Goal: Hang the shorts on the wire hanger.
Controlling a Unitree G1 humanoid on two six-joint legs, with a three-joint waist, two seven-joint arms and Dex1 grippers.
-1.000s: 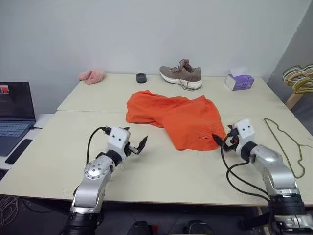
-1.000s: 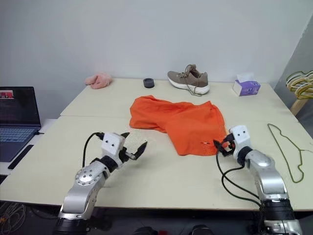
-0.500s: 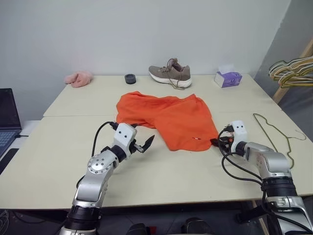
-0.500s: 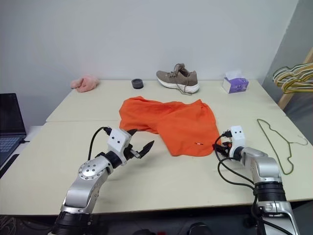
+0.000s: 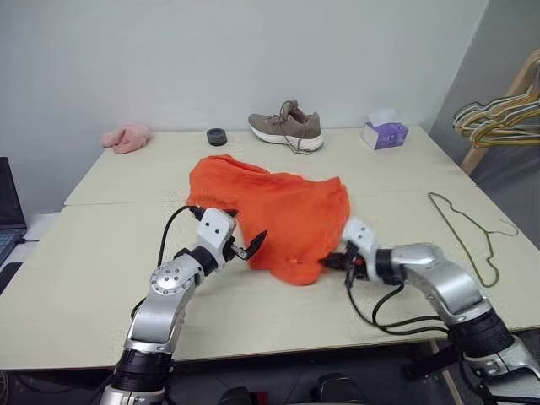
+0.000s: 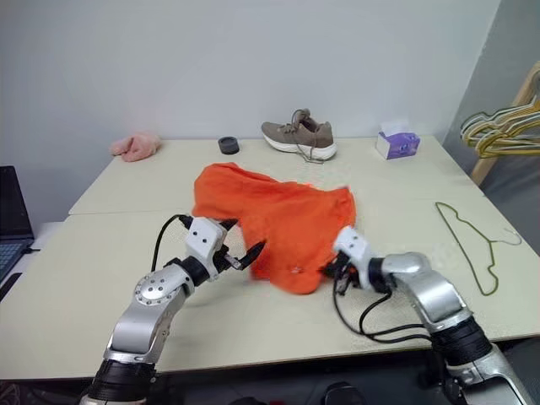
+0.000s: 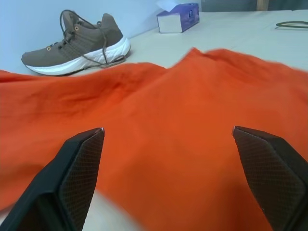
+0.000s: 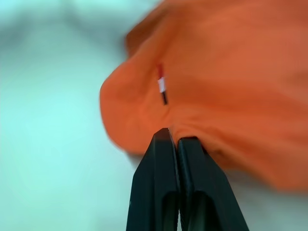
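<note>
Right gripper (image 8: 179, 140) is clamped on the near hem of the shorts (image 5: 278, 211), mid-table; left gripper (image 5: 245, 246) is wide open and empty just beside their left edge. Wire hanger (image 5: 467, 234) lies well apart at far right. Risk: the thin pinch slips off, or fabric bunches while dragged.

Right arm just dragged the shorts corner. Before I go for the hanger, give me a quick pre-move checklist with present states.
1. Right gripper shut on the shorts hem: ok.
2. Left gripper open, facing the orange cloth, holding nothing: ok.
3. Wire hanger flat on the table, apart from the shorts: ok.
4. Shorts spread flat: not ok, bunched at the near corner.
5. Depth of fabric in the right grip: cannot tell.
6. Shoe well behind the shorts: ok.
</note>
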